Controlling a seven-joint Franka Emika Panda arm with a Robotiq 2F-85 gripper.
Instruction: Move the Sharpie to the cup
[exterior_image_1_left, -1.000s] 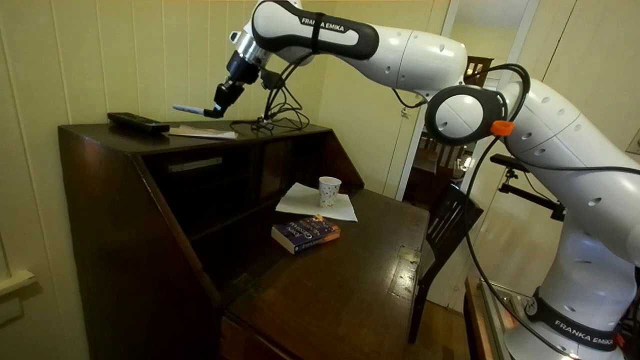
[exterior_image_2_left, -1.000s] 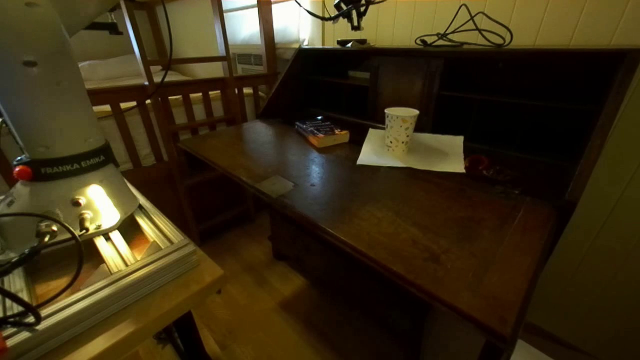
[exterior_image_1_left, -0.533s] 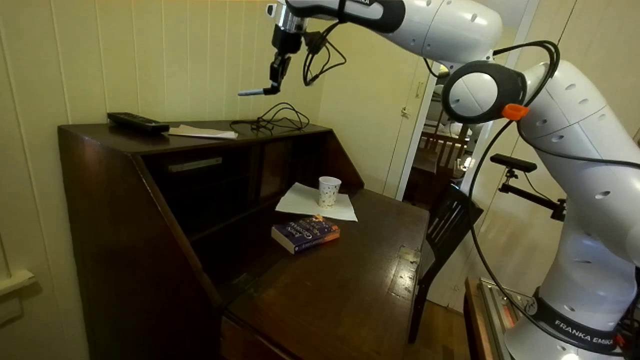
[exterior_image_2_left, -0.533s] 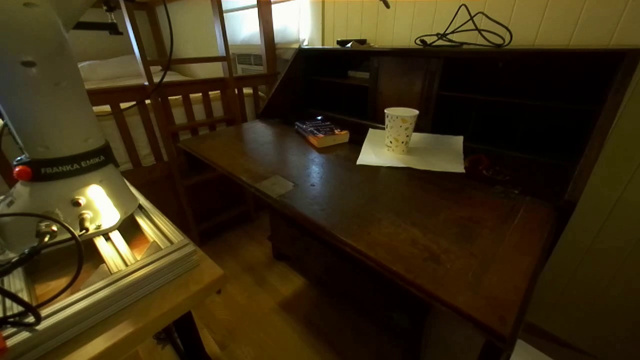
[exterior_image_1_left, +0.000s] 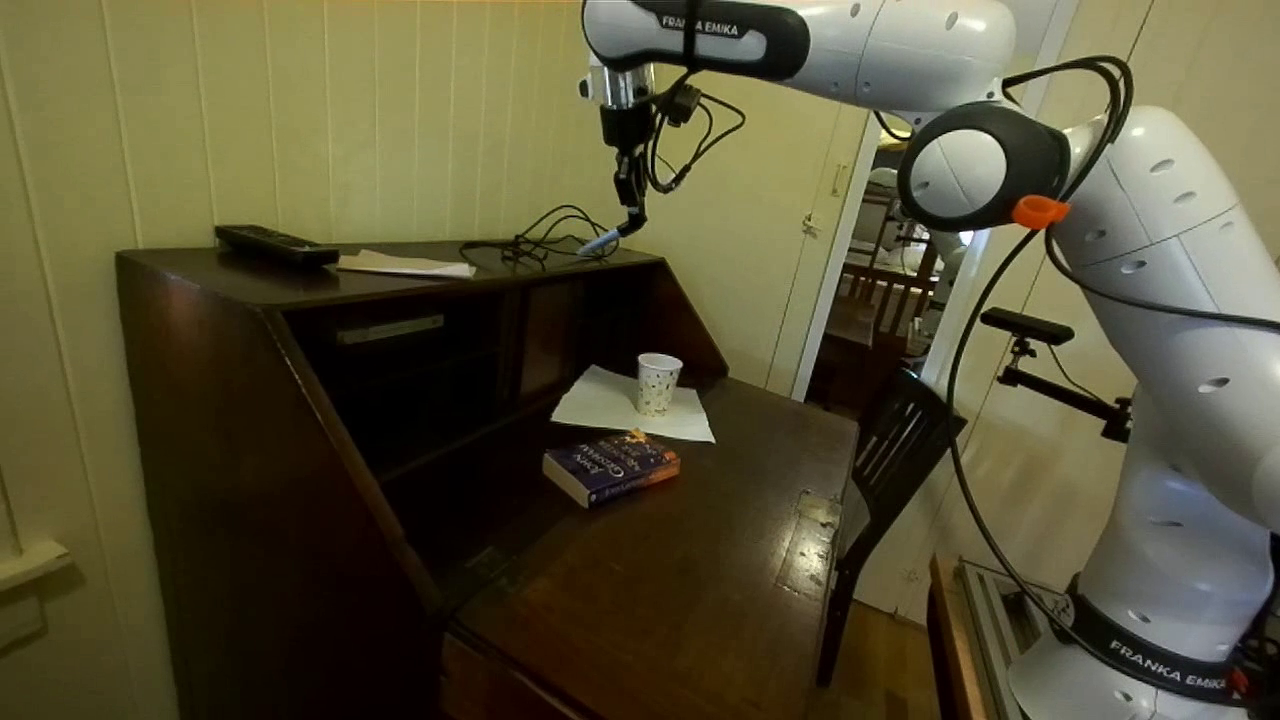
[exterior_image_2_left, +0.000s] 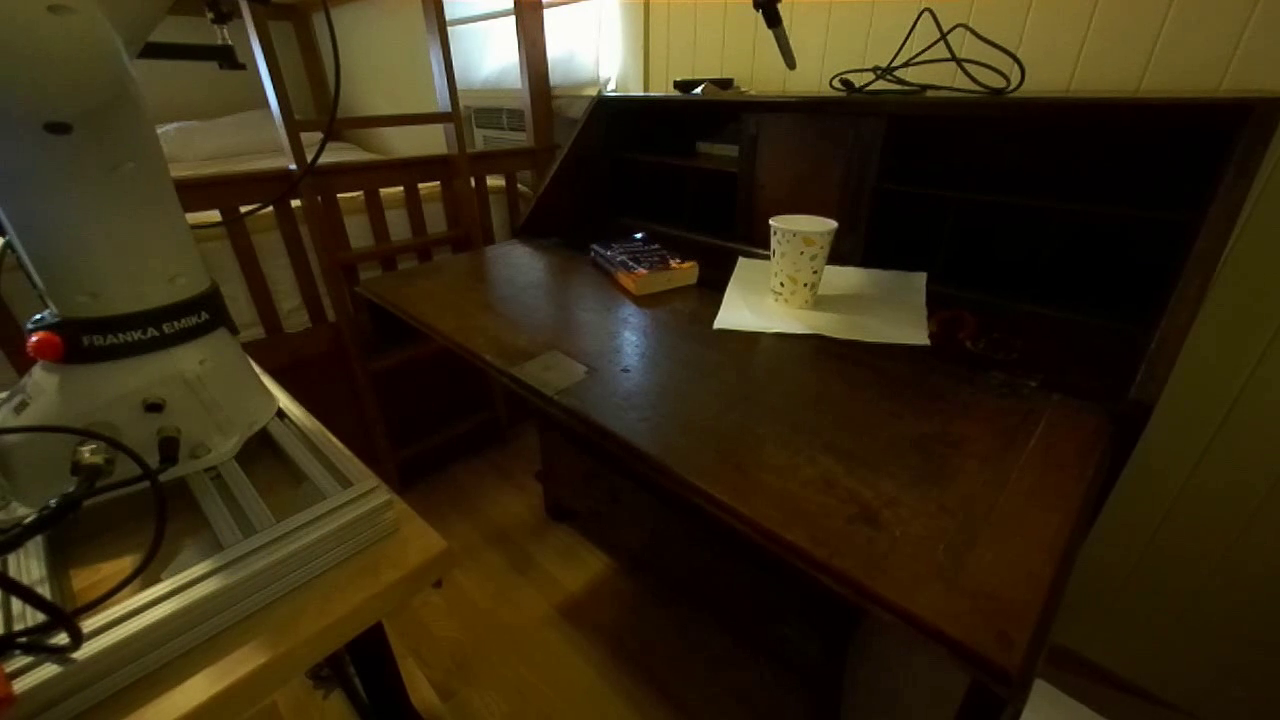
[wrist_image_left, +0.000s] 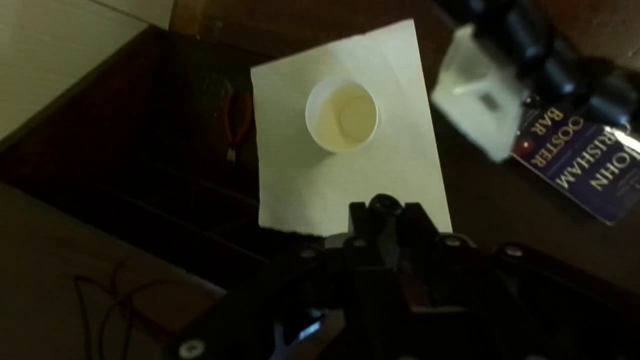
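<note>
The Sharpie (exterior_image_1_left: 600, 242), slim and bluish-grey, is held by my gripper (exterior_image_1_left: 634, 222) near its dark end. It slants, free end down, in both exterior views, also here (exterior_image_2_left: 783, 46). In the wrist view its dark round end (wrist_image_left: 385, 204) sits pinched between the fingertips (wrist_image_left: 384, 217); the rest is mostly hidden. The white patterned cup (exterior_image_1_left: 658, 386) stands upright on white paper (exterior_image_1_left: 690, 420) on the desk, well below the gripper. In the wrist view the cup's open mouth (wrist_image_left: 342, 115) shows empty inside, beyond the fingertips.
A dark blue book (exterior_image_1_left: 612, 468) lies beside the paper. The desk's upper hutch (exterior_image_1_left: 290, 290) carries a black remote (exterior_image_1_left: 275, 244), papers (exterior_image_1_left: 400, 264) and a tangled cable (exterior_image_1_left: 535, 240). Red-handled tool-like object (wrist_image_left: 237, 117) lies left of the paper in the wrist view.
In an exterior view, my gripper has moved right with the Sharpie, first rising, then lowering slightly. The Sharpie has turned from nearly level to slanting down. The cup and book have not moved.
</note>
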